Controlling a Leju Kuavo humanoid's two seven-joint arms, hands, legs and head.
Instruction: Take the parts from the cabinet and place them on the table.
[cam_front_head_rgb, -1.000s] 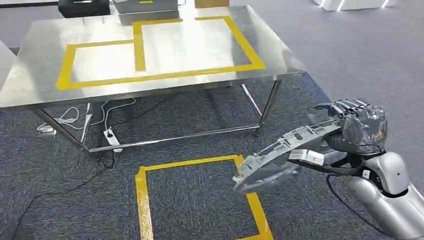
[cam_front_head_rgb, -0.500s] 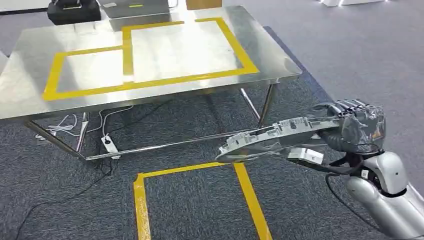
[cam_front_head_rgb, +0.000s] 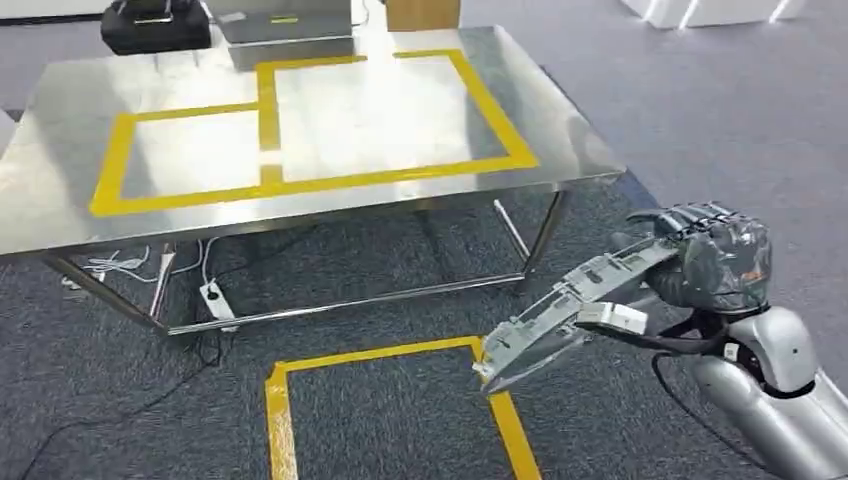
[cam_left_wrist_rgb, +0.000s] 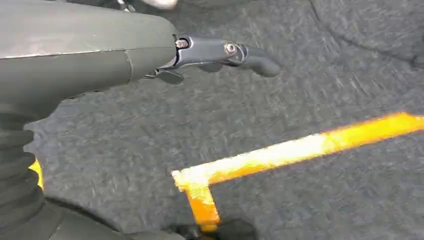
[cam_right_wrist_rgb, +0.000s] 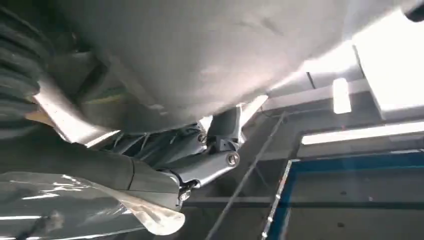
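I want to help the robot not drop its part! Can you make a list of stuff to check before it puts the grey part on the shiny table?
1. Part held: ok. The right hand grips one end of the long grey part.
2. Part level: not ok. Its free end tilts down toward the floor.
3. Part over the table: not ok. It hangs beside the metal table, lower than the tabletop, above the carpet and the yellow floor tape.
4. Landing spot free: ok. The yellow-taped boxes on the table have nothing inside them.
5. Left hand ready: cannot tell. It hangs over the carpet, but its fingers are mostly hidden.
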